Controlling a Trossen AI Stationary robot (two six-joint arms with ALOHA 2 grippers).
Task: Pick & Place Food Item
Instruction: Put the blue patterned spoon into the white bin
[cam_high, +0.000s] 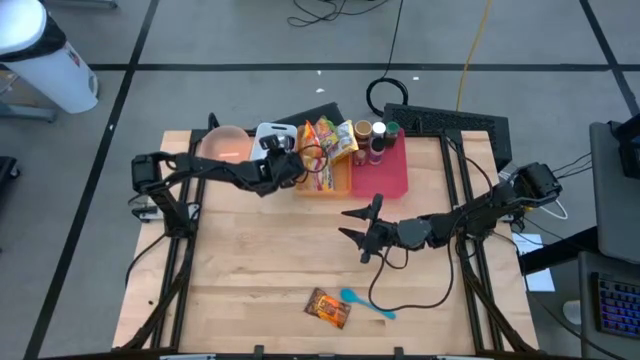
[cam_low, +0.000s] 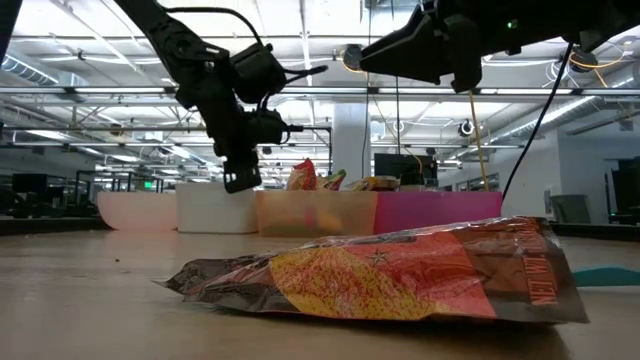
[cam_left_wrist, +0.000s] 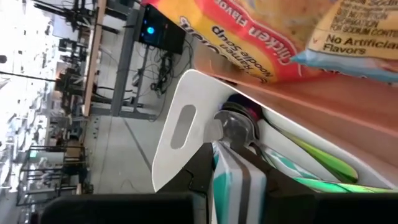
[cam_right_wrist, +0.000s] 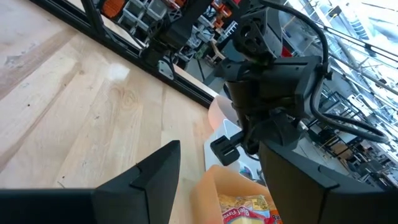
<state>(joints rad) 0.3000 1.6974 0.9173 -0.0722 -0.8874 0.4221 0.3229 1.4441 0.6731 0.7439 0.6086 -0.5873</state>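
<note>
Wooden planks make up your surface, with a row of containers along its far edge: a pink bowl, a white bin, an orange bin stuffed with snack packets, and a pink tray carrying a few bottles. A snack bag lies flat near the near edge, touching a blue spoon on its right-hand side; in the low view the bag fills the foreground, crumpled but whole.

Your left claw sits over the white and orange bins at the far edge. Its fingers are clenched on something striped in teal and white, poised above the white bin with cutlery inside; what that striped thing is, you can't tell from here.

Your right claw hangs above the middle of the surface, released, jaws spread and nothing between them, pointed toward the left side of the surface.

By the look of it, the pick has not begun for the snack bag: it lies well apart from both claws. If that bag is your item, the next move calls for bringing the right claw back toward the near edge, lowering over the bag, and pinching a raised crease rather than the flat foil, keeping clear of the spoon.
</note>
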